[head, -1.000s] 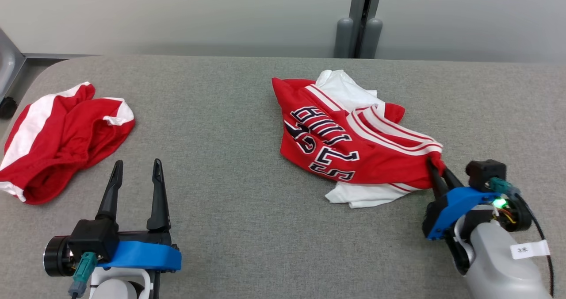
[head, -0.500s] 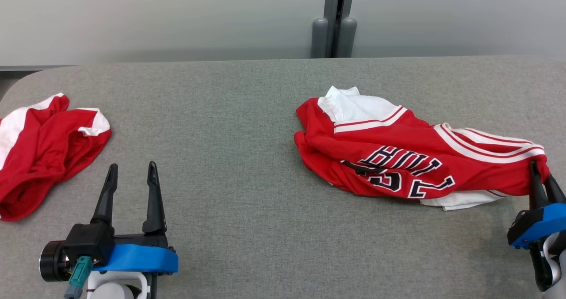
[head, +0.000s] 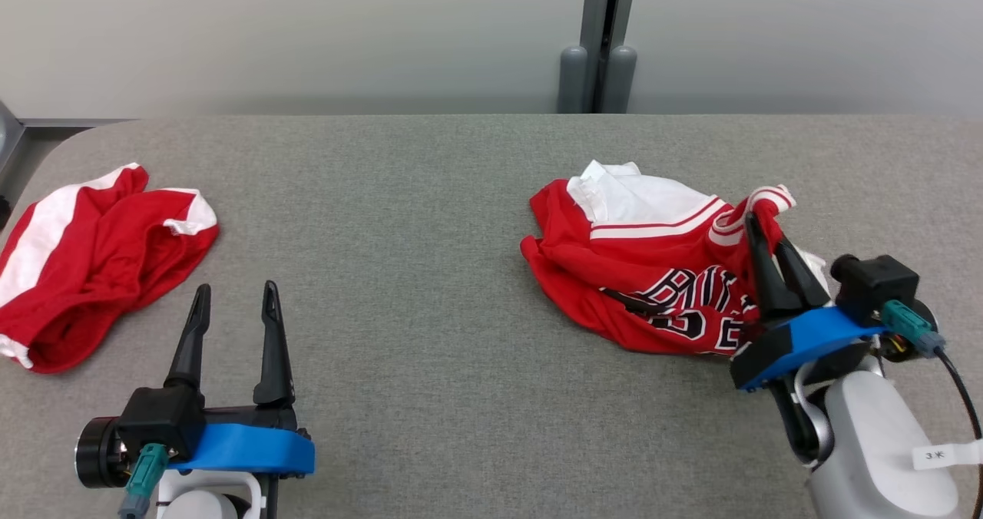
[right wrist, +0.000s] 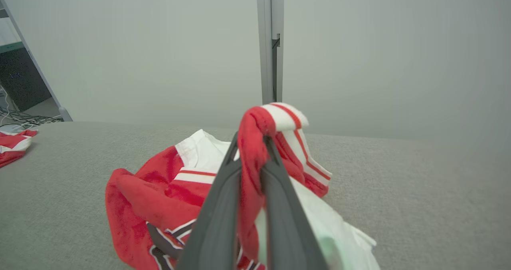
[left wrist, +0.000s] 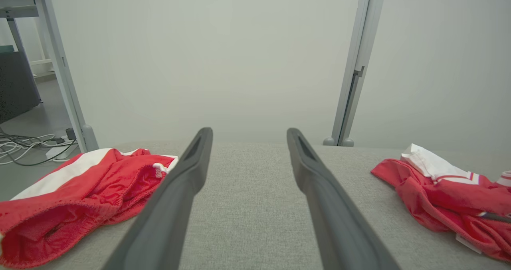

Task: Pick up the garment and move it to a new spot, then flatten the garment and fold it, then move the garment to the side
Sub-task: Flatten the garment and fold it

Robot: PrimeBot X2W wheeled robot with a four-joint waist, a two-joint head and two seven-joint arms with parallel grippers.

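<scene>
At nine o'clock on my head camera lies a crumpled red cloth with white bands (head: 100, 262), well apart from the job. At seven o'clock my left tool (head: 236, 292) hangs just above the grey woven worktop (head: 430, 219), its two dark fingers spread with nothing between them. At three o'clock sits the task's piece, a bunched red jersey with white striped trim and black lettering (head: 637, 273), on the worktop's right half. My right tool (head: 764, 231), its arm entering at four o'clock, has its fingers pressed together on a red-and-white striped edge of that jersey. The right wrist camera shows the pinched fold raised above the heap while the rest lies on the surface. I judge I'm in the first step, carrying the jersey to a new spot. Next I'd want to lift higher so the bulk clears the surface, carry it toward open worktop around six o'clock, set it down, and bring the left tool across for flattening. A thin pinch like this could slip if I pull fast.
</scene>
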